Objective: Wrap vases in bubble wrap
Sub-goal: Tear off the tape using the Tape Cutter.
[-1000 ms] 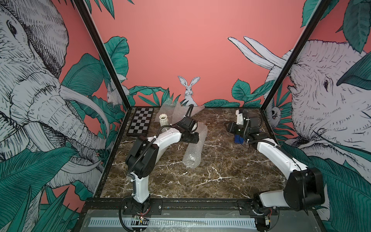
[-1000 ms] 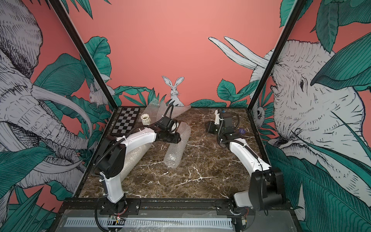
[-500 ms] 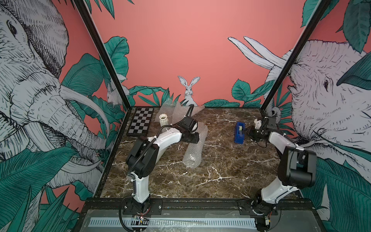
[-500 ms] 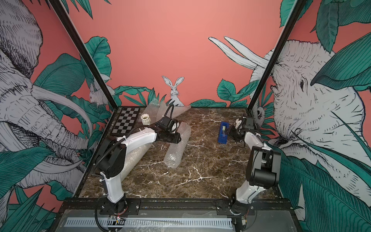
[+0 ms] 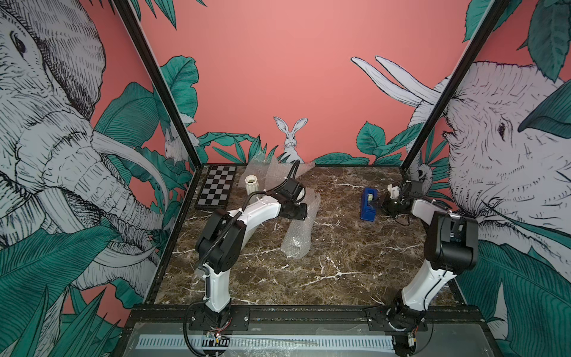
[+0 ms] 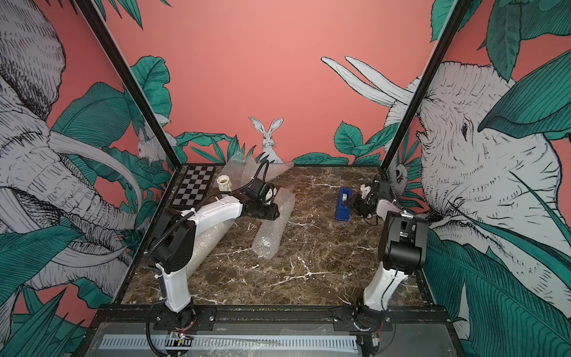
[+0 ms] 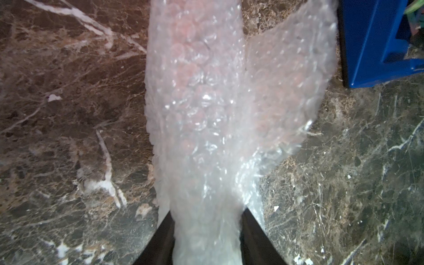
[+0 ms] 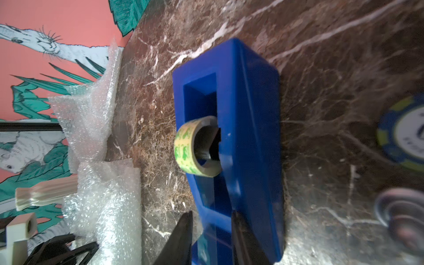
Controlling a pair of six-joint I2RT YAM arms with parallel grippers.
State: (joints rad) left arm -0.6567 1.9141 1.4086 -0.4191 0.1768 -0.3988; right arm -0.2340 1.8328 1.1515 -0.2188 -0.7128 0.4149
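The left gripper (image 7: 206,243) is clamped narrow on one end of a bubble-wrap roll (image 7: 202,103), its black fingers (image 7: 161,243) pressing the plastic from either side; the roll lies flat on the marble table (image 7: 68,114) and runs away from the jaws, with a loose flap spreading off one side; what the wrap encloses cannot be made out; in both top views this roll lies lengthwise near the table's middle, gripped at its far end. The right gripper (image 8: 211,241) sits at one end of the blue tape dispenser (image 8: 247,114), its jaws a narrow gap apart with blue plastic showing between them; whether they pinch anything cannot be told; a yellow-green tape roll (image 8: 185,146) sits in the dispenser's slot; the dispenser stands on the table's right side, well apart from the gripped roll. Beyond the left arm a white fluted vase (image 5: 251,184) stands upright and unwrapped, just beside the chequered board (image 5: 217,190); loose bubble-wrap sheets (image 5: 272,167) lie crumpled against the back wall behind it; a second wrapped bundle (image 6: 210,241) lies beneath the left arm, near the table's left edge.
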